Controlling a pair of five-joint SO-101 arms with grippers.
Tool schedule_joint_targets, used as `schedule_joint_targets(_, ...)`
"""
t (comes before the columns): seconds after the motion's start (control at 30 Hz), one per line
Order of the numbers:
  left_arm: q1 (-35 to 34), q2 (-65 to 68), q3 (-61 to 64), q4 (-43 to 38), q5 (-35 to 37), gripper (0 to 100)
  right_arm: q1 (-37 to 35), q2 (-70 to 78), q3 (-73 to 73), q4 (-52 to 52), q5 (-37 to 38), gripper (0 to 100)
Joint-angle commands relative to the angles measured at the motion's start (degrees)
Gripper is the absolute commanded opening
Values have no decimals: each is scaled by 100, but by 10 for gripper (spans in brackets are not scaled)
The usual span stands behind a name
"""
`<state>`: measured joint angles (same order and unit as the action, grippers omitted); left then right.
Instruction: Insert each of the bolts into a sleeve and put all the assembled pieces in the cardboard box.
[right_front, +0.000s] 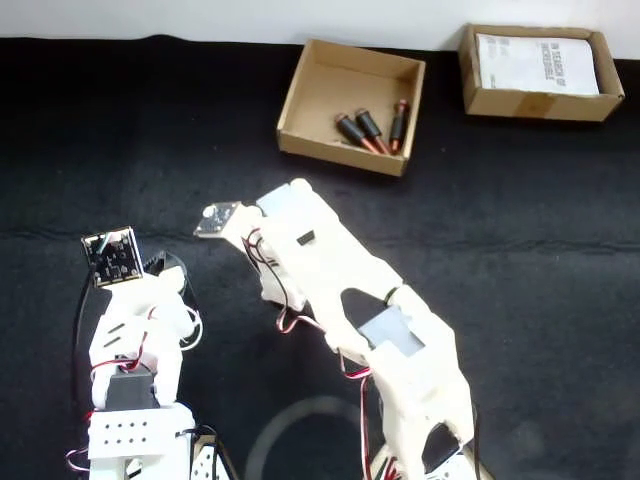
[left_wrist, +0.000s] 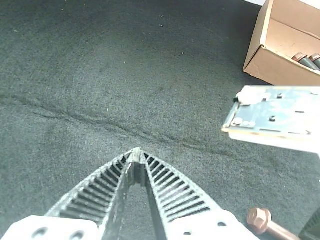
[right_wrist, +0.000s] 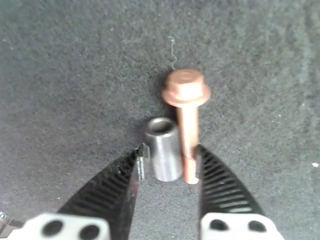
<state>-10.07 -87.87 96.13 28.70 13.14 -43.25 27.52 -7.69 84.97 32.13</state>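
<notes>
Right gripper (right_wrist: 171, 150) — jaws parted, straddling 1 sleeve (right_wrist: 164, 156) and 1 bolt (right_wrist: 186, 117) lying side by side mid-way across the worktop (right_front: 540, 290). Left gripper (left_wrist: 136, 154) — closed, empty, toward the front-left corner. Cardboard box (right_front: 340, 153) at the far edge holds 3 assembled pieces (right_front: 368, 125).

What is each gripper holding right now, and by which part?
Nothing. The left gripper is shut and empty; the right gripper is open, straddling the sleeve and bolt on the mat.
</notes>
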Motion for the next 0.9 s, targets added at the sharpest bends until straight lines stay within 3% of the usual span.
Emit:
schedule_joint_targets(0.0, -92, -13, 145, -97, -26, 28, -66, -13, -171, -40, 26, 5)
schedule_joint_targets(0.47, -92, -13, 145, -97, -26, 28, -163, -31, -224, 593, 141, 19)
schedule_joint_targets(0.57, -92, -13, 145, -97, -26, 28, -224, -31, -224, 787, 316, 67)
schedule_joint_targets(0.87, -92, -22, 145, -97, -26, 28, -233, 22, -171, 374, 352, 86)
